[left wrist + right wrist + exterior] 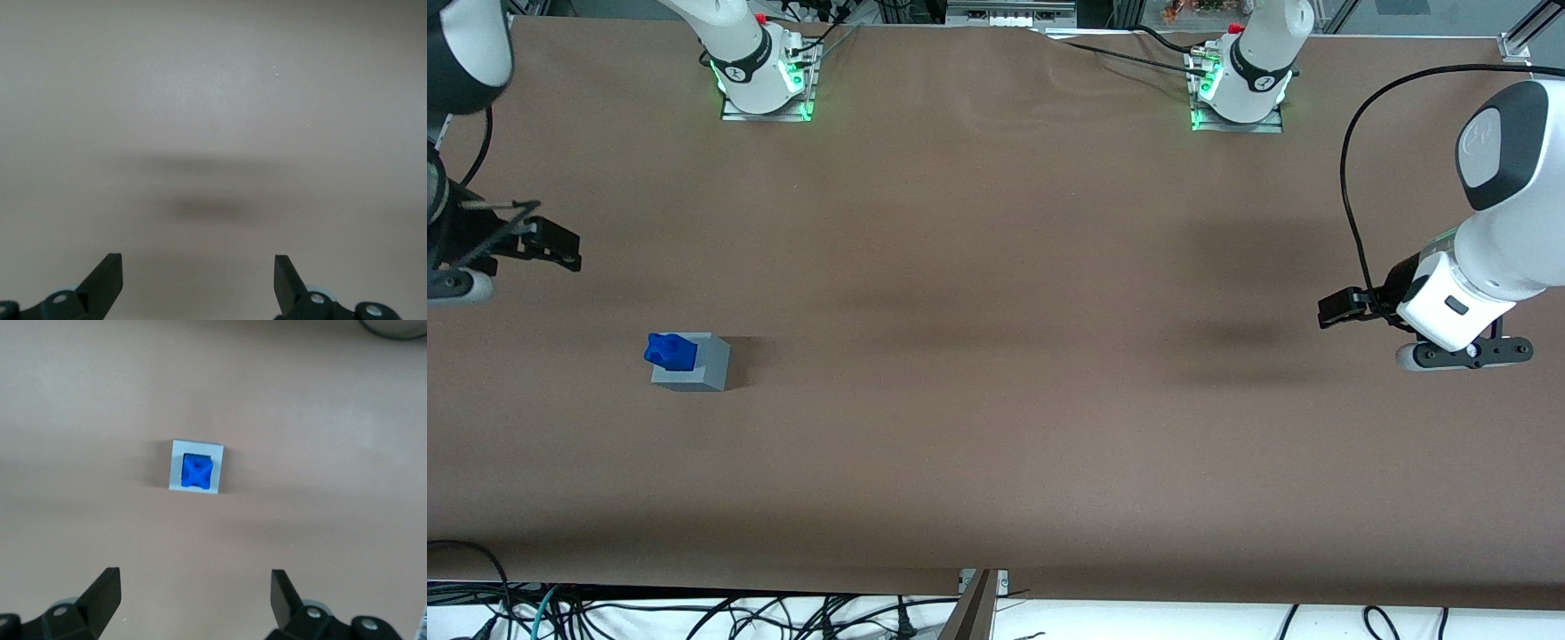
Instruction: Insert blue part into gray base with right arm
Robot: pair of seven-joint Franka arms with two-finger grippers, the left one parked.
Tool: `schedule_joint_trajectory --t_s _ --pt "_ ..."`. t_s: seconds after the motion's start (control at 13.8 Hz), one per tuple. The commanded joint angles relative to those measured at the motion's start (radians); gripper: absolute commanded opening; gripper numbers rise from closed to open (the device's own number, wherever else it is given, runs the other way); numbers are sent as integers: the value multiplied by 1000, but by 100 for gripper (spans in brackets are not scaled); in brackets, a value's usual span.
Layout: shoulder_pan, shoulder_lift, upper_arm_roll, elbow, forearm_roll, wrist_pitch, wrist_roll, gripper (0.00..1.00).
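Note:
The blue part (pixel 667 351) stands in the recess of the gray base (pixel 698 366), its notched top sticking out above the cube. Seen from above in the right wrist view, the blue part (pixel 197 471) fills the square opening and the gray base (pixel 176 465) shows as a light rim around it. My right arm's gripper (pixel 565 249) hangs open and empty, well above the table, farther from the front camera than the base and toward the working arm's end. In the wrist view the gripper (pixel 195 580) has only bare table between its black fingertips (pixel 107 587).
Brown cloth (pixel 996 400) covers the whole table. Both arm mounts (pixel 765 84) (pixel 1240 93) are bolted along the table's back edge. The parked arm (pixel 1476 293) hovers at its own end. Loose cables (pixel 694 613) lie below the front edge.

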Motion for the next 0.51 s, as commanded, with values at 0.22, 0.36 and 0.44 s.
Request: schedule_joint_trajectory --t_s 0.22,0.36,0.44 --pt "14 47 -6 75 74 -52 4 99" --pt "-43 -10 47 4 75 -36 13 99" --pt "-134 -55 145 -68 69 2 4 99"
